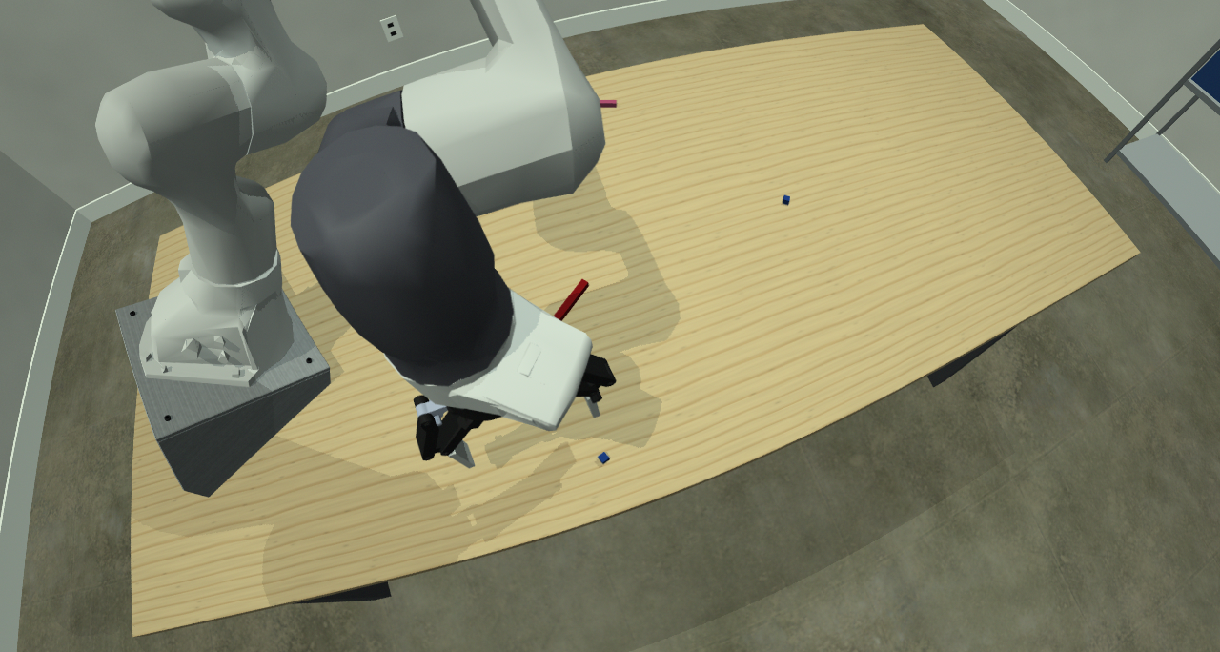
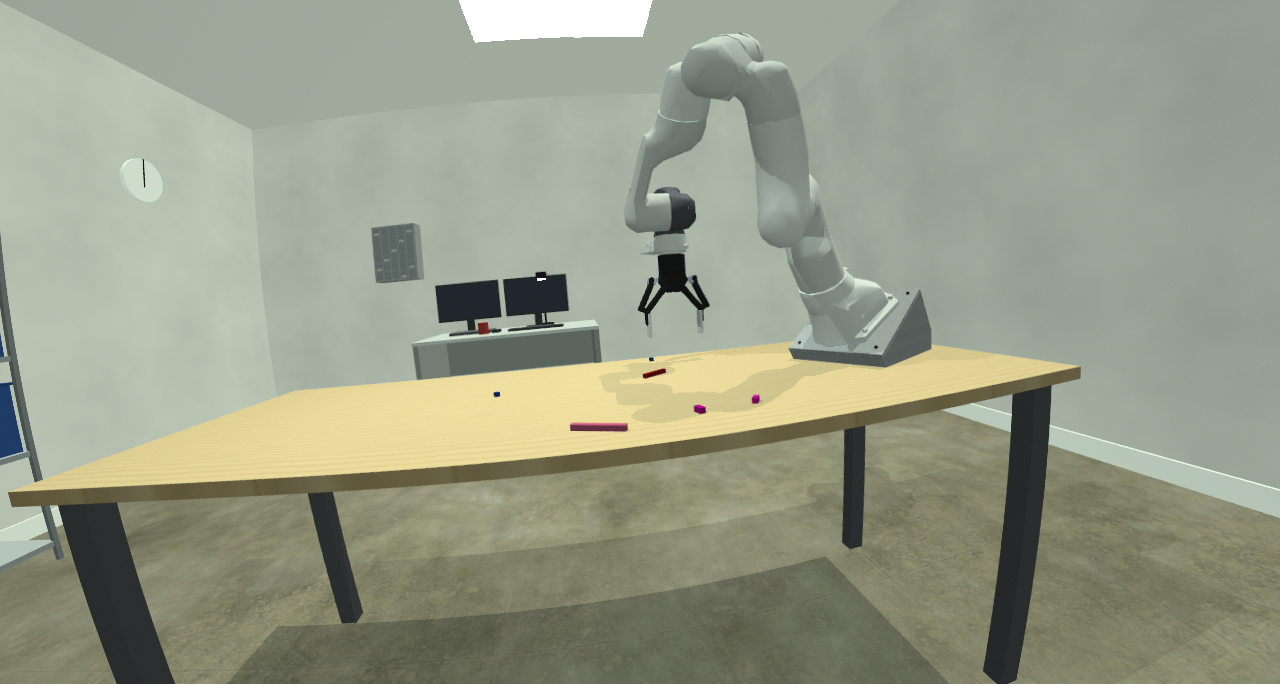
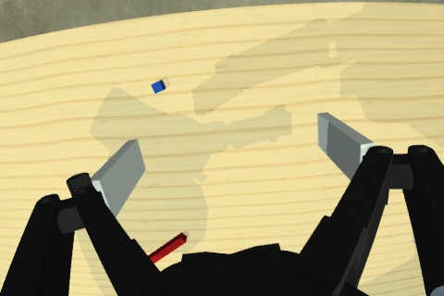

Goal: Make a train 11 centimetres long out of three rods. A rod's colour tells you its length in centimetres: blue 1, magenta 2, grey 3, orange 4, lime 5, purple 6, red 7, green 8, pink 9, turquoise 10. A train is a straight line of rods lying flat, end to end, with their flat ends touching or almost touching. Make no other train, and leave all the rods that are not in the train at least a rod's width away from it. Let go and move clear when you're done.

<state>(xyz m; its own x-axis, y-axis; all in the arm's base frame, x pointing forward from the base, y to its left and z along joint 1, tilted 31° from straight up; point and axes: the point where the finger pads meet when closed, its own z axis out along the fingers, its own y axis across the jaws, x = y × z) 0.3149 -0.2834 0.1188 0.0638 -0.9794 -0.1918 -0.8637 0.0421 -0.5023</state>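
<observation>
Pale striped wooden tabletop (image 2: 358,429) on dark legs, in a grey-walled room with a mottled floor; ceiling light panel (image 2: 556,8) overhead, round wall clock (image 2: 141,179) on the left wall, two dark monitors (image 2: 501,299) on a grey desk (image 2: 505,347) behind. Metal shelf frame (image 2: 17,393) at the far left. No containers anywhere on the surface.

Arm bolted to a wedge-shaped grey base (image 1: 221,426) near one short end of the tabletop. Gripper (image 2: 673,323) hanging well above the wood, fingers spread to the widest, nothing between them.

Red rod (image 1: 571,298) flat and diagonal near the tabletop's middle, one end hidden under the wrist in the top view. Pink rod (image 2: 598,426) flat beside one long edge, mostly covered by the forearm from above. Two magenta rods (image 2: 699,408) (image 2: 755,399) close to that same edge, apart from each other. One blue rod (image 1: 603,457) near the opposite long edge, just beside the gripper's shadow; another blue rod (image 1: 785,199) well apart, toward the far short end. No rods touching end to end.
</observation>
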